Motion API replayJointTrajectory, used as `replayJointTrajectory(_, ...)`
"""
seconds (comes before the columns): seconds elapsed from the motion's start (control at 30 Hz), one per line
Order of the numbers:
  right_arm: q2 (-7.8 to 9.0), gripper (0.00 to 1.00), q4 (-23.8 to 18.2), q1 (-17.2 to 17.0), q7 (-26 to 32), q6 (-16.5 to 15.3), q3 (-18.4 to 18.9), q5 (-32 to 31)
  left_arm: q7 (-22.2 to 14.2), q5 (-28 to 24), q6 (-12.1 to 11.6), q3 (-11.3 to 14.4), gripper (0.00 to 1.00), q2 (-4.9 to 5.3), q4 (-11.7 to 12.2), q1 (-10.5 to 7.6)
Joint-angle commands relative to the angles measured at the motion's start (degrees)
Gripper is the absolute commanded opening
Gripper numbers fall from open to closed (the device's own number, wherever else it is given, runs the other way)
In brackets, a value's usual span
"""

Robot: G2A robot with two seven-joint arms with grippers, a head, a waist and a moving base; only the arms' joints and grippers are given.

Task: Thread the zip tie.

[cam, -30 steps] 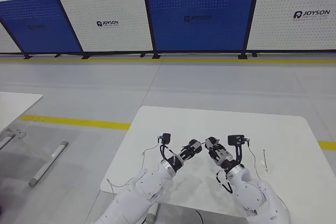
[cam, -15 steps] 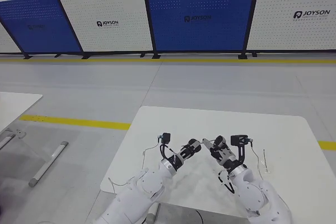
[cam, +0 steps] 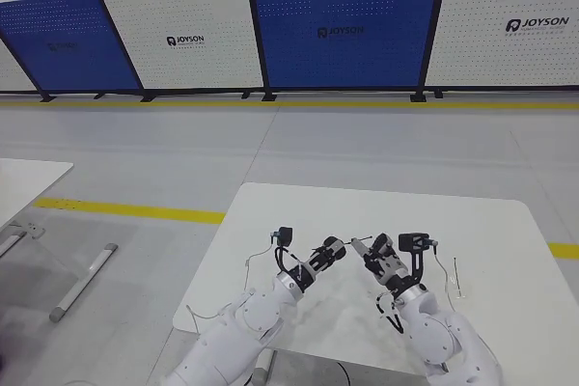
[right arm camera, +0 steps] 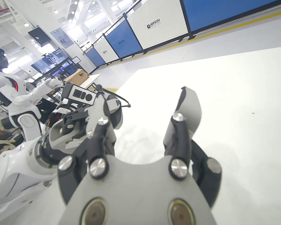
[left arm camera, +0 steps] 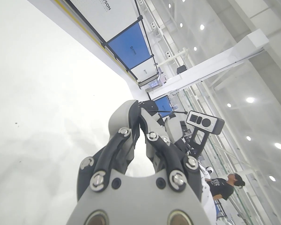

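My left gripper (cam: 334,250) is held well above the white table (cam: 463,222), shut on a thin black zip tie (left arm camera: 171,112). The tie's free length sticks out past the fingertips toward the other arm. In the left wrist view my left gripper (left arm camera: 139,108) has its pads pressed together, with a dark strip running down between them. My right gripper (cam: 370,248) faces it a short way off. In the right wrist view my right gripper (right arm camera: 145,104) stands open with the zip tie's free end between its fingers. There the zip tie (right arm camera: 118,98) curves above the left gripper (right arm camera: 113,112).
A thin loose tie or wire (cam: 456,275) lies on the table to the right of the right arm. The table's front left corner (cam: 188,317) is close under the left arm. A second table (cam: 19,183) stands far left across the floor.
The right gripper has drawn a little to the right, widening the gap to the left gripper. The left gripper has barely moved.
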Motion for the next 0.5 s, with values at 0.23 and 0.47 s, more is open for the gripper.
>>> replayJointTrajectory(0.23, 0.04, 0.00, -0.29, 0.15, -0.12, -0.35, -0.13, -0.39, 0.09, 0.36, -0.07, 0.06, 0.00, -0.06, -0.26, 0.12)
replayJointTrajectory(0.47, 0.06, 0.00, -0.12, 0.62, 1.79, -1.74, -0.63, 0.65, -0.72, 0.37, -0.63, 0.44, 0.00, -0.12, -0.71, 0.24)
